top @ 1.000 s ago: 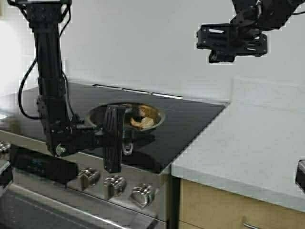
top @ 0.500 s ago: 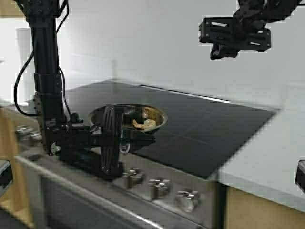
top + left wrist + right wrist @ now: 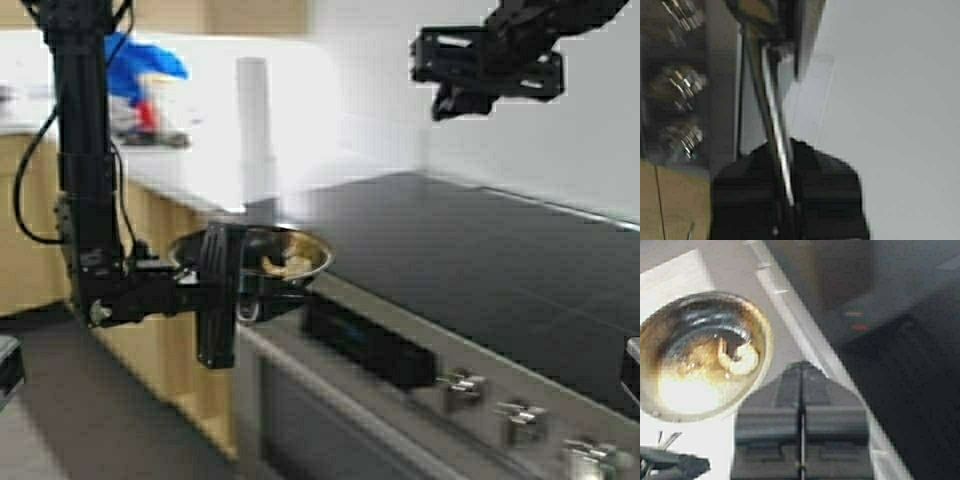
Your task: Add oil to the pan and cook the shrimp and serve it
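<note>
Robot has driven left since half a second ago; stove (image 3: pixel 480 270) now at 3 o'clock. Left gripper (image 3: pixel 222 295), jaws clenched on pan (image 3: pixel 250 262) handle, holds pan off stove's corner. Shrimp (image 3: pixel 742 359): pale, curled, inside browned pan. Right gripper (image 3: pixel 490 70), 1 o'clock, raised, jaws closed.

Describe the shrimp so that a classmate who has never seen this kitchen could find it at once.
Start at the black glass stove top and go to its front left corner, where the left gripper holds a round steel pan. Inside lies the shrimp, a pale curled lump, the only light piece on the pan's browned inside.
</note>
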